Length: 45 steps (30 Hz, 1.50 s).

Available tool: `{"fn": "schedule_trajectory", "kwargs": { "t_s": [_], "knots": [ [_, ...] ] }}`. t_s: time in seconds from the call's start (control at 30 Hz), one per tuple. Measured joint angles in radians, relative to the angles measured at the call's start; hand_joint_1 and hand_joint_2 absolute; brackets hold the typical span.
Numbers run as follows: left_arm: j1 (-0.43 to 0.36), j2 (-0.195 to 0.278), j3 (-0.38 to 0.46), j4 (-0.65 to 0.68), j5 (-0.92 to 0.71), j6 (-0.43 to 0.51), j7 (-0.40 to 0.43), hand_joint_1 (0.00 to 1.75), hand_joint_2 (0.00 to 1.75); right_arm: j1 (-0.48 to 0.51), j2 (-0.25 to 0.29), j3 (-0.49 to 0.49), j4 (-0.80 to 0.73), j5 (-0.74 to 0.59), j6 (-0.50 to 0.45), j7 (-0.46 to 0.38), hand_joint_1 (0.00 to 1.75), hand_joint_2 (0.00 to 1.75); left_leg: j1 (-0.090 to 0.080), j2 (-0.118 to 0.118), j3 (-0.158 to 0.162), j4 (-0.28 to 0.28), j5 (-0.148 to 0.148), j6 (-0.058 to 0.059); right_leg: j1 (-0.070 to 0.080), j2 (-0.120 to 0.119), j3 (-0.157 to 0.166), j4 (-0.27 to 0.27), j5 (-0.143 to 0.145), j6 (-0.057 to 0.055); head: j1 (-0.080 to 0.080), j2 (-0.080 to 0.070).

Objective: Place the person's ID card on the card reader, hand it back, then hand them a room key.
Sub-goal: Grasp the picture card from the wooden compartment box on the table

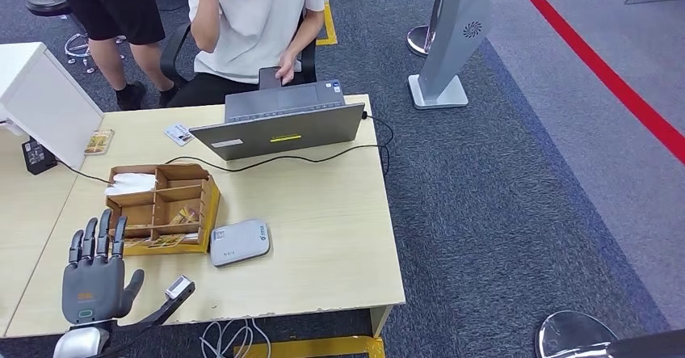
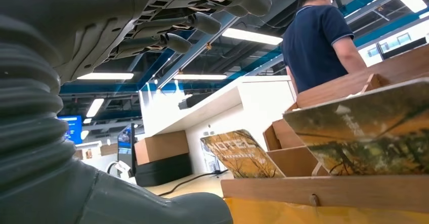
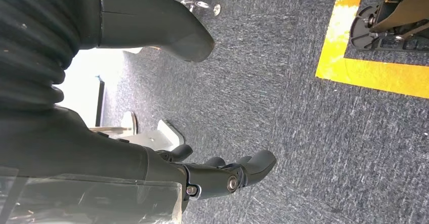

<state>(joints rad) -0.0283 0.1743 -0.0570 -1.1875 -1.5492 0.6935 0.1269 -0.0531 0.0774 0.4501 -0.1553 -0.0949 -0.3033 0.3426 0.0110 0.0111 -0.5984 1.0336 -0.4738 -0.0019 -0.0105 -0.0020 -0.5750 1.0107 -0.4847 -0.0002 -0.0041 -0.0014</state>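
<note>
ID card (image 1: 178, 134) flat on desk (image 1: 323, 212) beside laptop (image 1: 279, 124). Left hand (image 1: 95, 273) spread, empty, near box (image 1: 161, 204). Right hand (image 3: 222, 176) hanging loose, empty.

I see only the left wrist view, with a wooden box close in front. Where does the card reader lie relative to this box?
Observer: In the head view the card reader lies flat on the table, just right of the wooden box, near its front corner.
Operator: Where is the person's card?
Observer: A small white card lies on the far side of the table, left of the laptop.
Operator: And the right hand?
Observer: The right hand hangs over the carpet, holding nothing.
</note>
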Motion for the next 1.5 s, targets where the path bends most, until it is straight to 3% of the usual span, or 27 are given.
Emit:
{"fn": "schedule_trajectory", "kwargs": {
  "t_s": [0.5,0.87,1.5],
  "knots": [
    [-0.075,-0.016,0.049,0.113,0.0,0.0,-0.038,0.0,1.75,-0.001,-0.006,0.011,0.0,0.004,0.013,0.002,0.0,1.75,0.0,0.0,0.0,0.0,0.0,0.0,0.0,0.0,0.0,0.0,0.0,0.0,0.0,0.0],
    [-0.085,-0.02,0.055,0.137,0.0,0.0,-0.038,0.0,1.75,-0.002,-0.008,0.019,0.0,0.008,0.014,0.002,0.0,1.75,0.0,0.0,0.0,0.0,0.0,0.0,0.0,0.0,0.0,0.0,0.0,0.0,0.0,0.0],
    [-0.155,-0.028,0.001,0.202,0.0,0.0,0.018,0.0,1.75,-0.005,-0.01,0.027,0.0,0.019,0.02,0.0,0.0,1.75,0.0,0.0,0.0,0.0,0.0,-0.001,0.0,0.0,0.0,0.0,0.0,0.0,0.0,0.0]
  ]
}}
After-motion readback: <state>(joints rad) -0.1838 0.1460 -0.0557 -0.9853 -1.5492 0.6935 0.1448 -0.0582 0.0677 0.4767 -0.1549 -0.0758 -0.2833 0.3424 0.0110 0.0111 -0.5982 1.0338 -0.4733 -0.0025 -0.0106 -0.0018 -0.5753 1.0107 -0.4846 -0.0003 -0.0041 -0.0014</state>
